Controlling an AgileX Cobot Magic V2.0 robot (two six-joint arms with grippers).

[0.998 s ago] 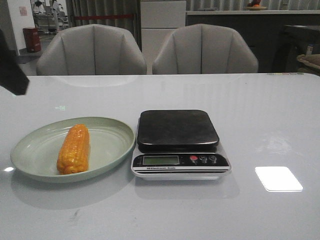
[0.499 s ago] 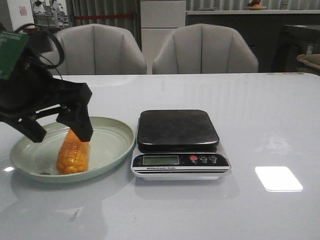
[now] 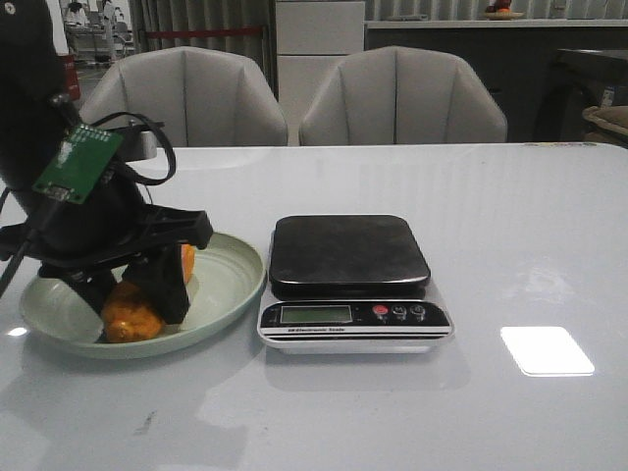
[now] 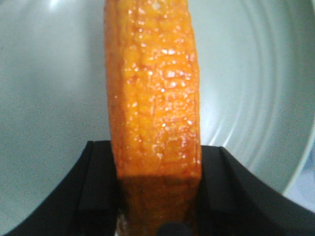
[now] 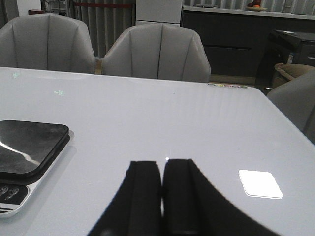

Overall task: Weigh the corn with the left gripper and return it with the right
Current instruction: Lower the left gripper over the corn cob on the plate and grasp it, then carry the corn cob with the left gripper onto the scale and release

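The corn (image 3: 132,316), an orange-yellow cob, lies in the green plate (image 3: 235,285) at the table's left. My left gripper (image 3: 130,294) is down over it, one black finger on each side, and hides most of the cob. In the left wrist view the corn (image 4: 155,98) fills the gap between the fingers of the left gripper (image 4: 158,162), which press against its two sides, with the plate (image 4: 246,73) under it. My right gripper (image 5: 161,164) is partly open and empty, above bare table to the right of the scale (image 5: 29,142).
A kitchen scale (image 3: 348,257) with a dark platform and a display stands just right of the plate. Two grey chairs (image 3: 402,98) stand behind the table's far edge. A flat white rectangle (image 3: 546,350) lies on the table's right.
My left arm came in from the left, dropped onto the plate, and its fingers closed around the corn. The corn still lies in the plate. The scale has not moved.
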